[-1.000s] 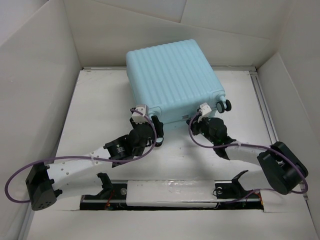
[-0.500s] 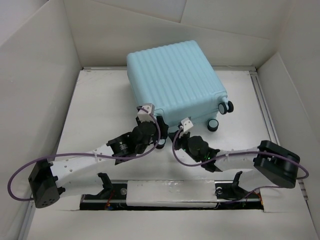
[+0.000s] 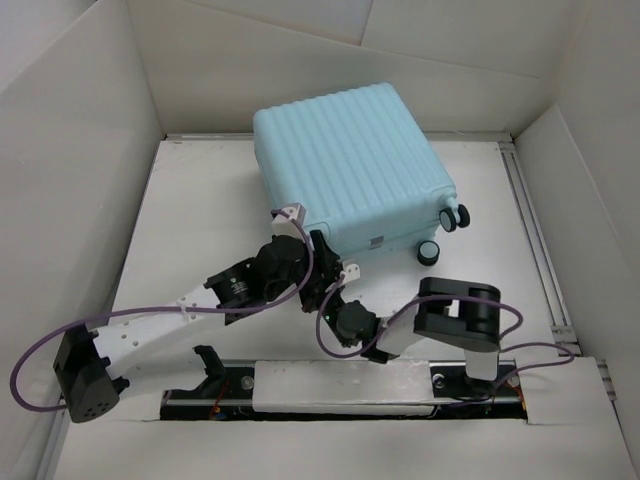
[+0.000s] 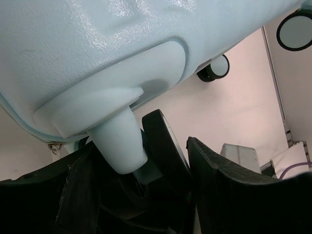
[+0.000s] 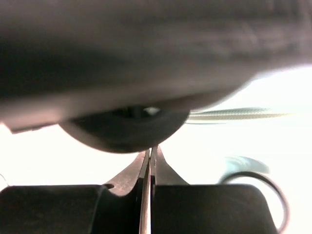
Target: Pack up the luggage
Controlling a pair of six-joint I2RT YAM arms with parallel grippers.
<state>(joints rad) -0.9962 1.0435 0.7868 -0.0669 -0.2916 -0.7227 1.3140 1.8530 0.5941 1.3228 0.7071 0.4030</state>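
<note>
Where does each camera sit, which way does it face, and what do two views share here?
Top external: above and behind the bases, looking down on the white table and ribbed, pale aqua hard-shell suitcase; left arm and right arm show.
Left wrist: low at the suitcase's near corner, looking across and down past its shell; the left gripper's black fingers flank a pale stem.
Right wrist: close to a blurred dark round shape; the right gripper shows, fingers together.
Shared: top and left wrist both show the suitcase's black-and-white caster wheels.

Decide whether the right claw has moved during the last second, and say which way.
Yes. Judged against the table's right rail, the right claw has swung left and slightly toward the near edge, ending beside the luggage.
</note>
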